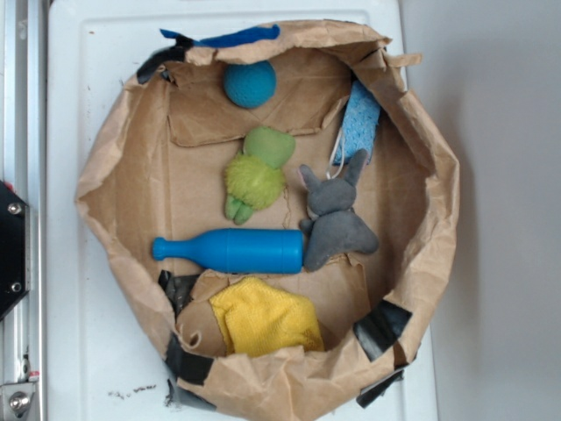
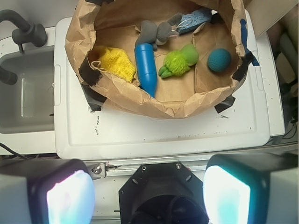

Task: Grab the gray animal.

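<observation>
The gray animal [image 1: 335, 221] is a dark gray plush with two long ears, lying inside the brown paper bag basket [image 1: 123, 167], right of the green plush. In the wrist view the gray animal [image 2: 152, 31] lies at the far side of the bag, above the blue bottle's base. My gripper [image 2: 148, 196] is open, its two pads wide apart at the bottom of the wrist view, high above the robot's black base and well short of the bag. Nothing is between the fingers [image 2: 70, 198]. The exterior view does not show the gripper.
In the bag also lie a lime-green plush [image 1: 254, 175], a blue bottle [image 1: 232, 251], a yellow cloth [image 1: 263, 317], a teal ball [image 1: 250, 83] and a light blue sponge [image 1: 359, 123]. The bag stands on a white lid [image 2: 163, 135]. A sink [image 2: 25, 93] is at the left.
</observation>
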Robot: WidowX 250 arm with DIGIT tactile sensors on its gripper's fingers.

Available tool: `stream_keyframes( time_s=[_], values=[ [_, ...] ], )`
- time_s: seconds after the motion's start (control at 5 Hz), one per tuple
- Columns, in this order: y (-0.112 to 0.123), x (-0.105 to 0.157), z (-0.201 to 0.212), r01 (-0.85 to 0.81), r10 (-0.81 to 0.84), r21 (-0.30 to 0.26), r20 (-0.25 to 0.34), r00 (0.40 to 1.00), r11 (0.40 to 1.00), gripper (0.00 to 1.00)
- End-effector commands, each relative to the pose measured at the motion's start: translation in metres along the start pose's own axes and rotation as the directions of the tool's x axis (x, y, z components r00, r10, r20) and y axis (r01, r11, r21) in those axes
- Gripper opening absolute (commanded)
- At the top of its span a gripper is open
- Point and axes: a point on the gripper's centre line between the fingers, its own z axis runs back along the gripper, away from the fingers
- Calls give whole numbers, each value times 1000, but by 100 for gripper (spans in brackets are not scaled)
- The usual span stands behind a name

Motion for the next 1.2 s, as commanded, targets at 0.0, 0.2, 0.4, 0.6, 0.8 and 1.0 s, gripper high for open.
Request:
stream_keyframes(
  time_s=[0.0, 0.2, 0.4, 0.6, 0.8, 1.0],
  values=[
    [0, 0, 0, 0, 0, 0, 0, 1000, 1000, 100],
    [-7, 31, -17, -16, 16, 48, 5, 1000, 999, 100],
    [-8, 60, -28, -26, 25, 71, 20, 999, 997, 100],
    [-5, 83, -35, -54, 54, 66, 16, 998, 996, 100],
    [-3, 126, -48, -79, 78, 77, 14, 997, 994, 100],
    [-1, 168, -52, -113, 112, 51, 13, 994, 992, 100]
  ],
)
